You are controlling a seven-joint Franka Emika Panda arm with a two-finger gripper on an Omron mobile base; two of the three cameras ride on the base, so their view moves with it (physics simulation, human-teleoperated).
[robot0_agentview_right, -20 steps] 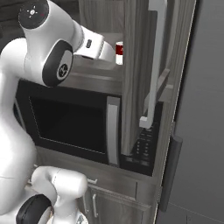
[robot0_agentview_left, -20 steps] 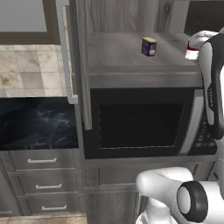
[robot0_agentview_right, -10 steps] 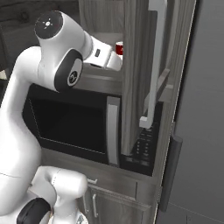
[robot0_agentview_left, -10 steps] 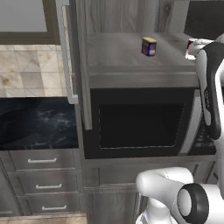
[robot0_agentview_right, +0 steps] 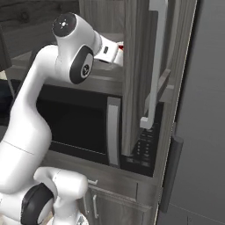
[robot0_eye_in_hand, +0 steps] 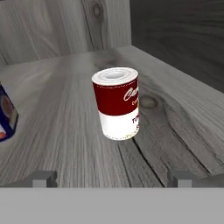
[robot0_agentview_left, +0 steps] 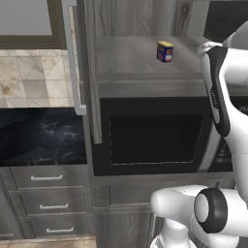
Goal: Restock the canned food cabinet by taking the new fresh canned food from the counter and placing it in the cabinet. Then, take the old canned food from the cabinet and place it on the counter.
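The can [robot0_eye_in_hand: 117, 103] at the frame's centre has a dark red upper band, white lower body and pale lid; the shelf [robot0_eye_in_hand: 65, 131] beneath is grey wood-grain; the can [robot0_agentview_left: 165, 51] at the left edge is yellow-lidded, blue-purple.

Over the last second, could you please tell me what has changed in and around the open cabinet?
The arm has swung further into the cabinet, carrying the open gripper toward the red-and-white can, which now stands upright just ahead of the fingertips, not yet held. The yellow-and-blue can stayed on the shelf, the cabinet doors stayed open, and the base did not move.
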